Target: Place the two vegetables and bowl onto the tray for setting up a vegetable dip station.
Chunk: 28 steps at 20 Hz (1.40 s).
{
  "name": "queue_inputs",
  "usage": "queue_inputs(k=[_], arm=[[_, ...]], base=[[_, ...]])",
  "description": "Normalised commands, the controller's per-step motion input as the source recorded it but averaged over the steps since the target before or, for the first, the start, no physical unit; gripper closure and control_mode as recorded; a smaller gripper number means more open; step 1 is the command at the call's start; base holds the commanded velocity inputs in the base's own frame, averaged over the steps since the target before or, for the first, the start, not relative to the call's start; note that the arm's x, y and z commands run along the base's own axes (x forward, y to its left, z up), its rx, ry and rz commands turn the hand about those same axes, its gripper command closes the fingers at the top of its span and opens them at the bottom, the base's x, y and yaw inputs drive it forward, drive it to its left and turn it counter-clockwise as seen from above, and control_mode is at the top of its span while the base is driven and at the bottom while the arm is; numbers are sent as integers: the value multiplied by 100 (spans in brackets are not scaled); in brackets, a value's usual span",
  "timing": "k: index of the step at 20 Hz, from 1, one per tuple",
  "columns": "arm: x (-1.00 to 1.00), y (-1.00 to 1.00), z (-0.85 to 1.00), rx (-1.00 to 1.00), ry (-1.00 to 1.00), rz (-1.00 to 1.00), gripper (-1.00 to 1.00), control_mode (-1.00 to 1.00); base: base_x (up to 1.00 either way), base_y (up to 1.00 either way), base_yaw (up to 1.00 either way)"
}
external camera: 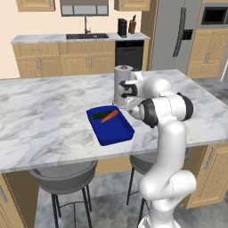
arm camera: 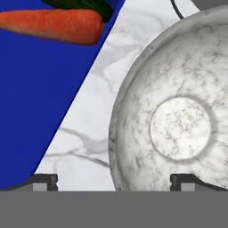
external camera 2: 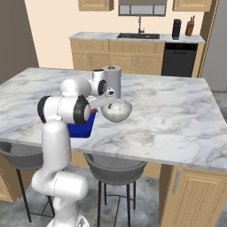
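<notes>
Working across my hand camera from the left: the blue tray (arm camera: 40,111) lies on the side of my left fingertip (arm camera: 42,181), its floor open there. At its far end, well ahead of the fingers, the carrot (arm camera: 51,26) and the cucumber (arm camera: 87,6) already lie touching each other, so I judge both vegetables done and the near floor left free for what remains.

Between the fingertips runs a strip of marble counter (arm camera: 89,129), then the near rim of the bowl (arm camera: 178,124). The bowl sits on the counter just beside the tray, apart from it.

My gripper (arm camera: 113,180) has its fingers spread wide, holding nothing. They straddle the bowl's left rim, one outside, one over the inside. I read that as lining up to pinch the wall.
</notes>
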Motion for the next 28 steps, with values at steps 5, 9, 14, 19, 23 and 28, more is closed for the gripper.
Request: queue_inputs(k=[5,9,14,19,23,28], arm=[[18,-3,-14,0,-1,7,-100,-100],[17,0,-15,0,0,7,-100,-100],[5,0,-8,0,0,5,-100,-100],[5,0,-14,0,0,5,-100,-100],[0,0,-19,0,0,3,-100,-100],[0,0,-13,0,0,1,-100,-100]], base=[[0,0,0],[0,0,0],[0,0,0],[0,0,0],[0,0,0],[0,0,0]])
